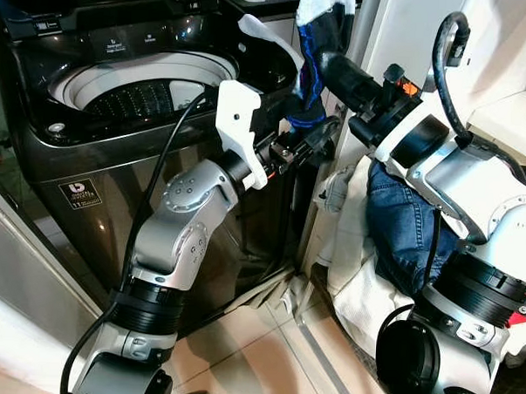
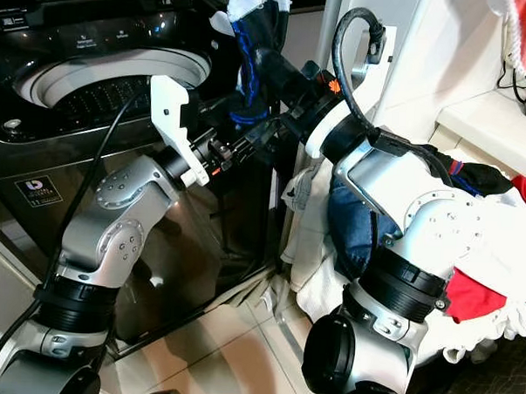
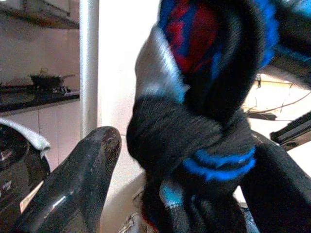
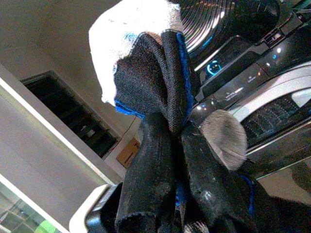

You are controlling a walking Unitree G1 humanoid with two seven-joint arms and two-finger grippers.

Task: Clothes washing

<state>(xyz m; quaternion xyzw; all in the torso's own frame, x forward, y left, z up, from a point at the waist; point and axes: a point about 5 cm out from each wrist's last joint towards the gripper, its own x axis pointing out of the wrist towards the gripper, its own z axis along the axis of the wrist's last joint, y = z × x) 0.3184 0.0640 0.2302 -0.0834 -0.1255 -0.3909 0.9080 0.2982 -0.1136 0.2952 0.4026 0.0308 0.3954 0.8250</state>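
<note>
The dark grey top-loading washing machine point(image 1: 118, 112) stands with its lid up and its pale ribbed drum point(image 1: 141, 96) exposed, the natural landmark here, since everything held is being carried toward that opening. Just beside the machine's right flank, low against the white wall, lies the heap of unwashed laundry point(image 1: 392, 246): blue denim on top of white cloth, with red fabric further out in the right eye view. It sits within the arms' reach of the drum, which is likely why it was piled there.

Above the machine's right front corner hangs the task's item, a black knitted garment with blue trim and a white end point(image 1: 315, 51). The right gripper point(image 4: 170, 136) has its jaws clenched on the garment's upper part, holding it high so the loose length drops free of the heap (the white end flops over the top of the fingers). The left gripper point(image 1: 313, 142), reaching across the machine's front from the left, has its jaws spread to either side of the dangling lower bunch, one finger point(image 3: 73, 184) plainly apart from the cloth; whether the other presses it cannot be told. That placement looks meant to gather the trailing end so the whole piece can swing over the rim and into the drum without snagging on the corner.
</note>
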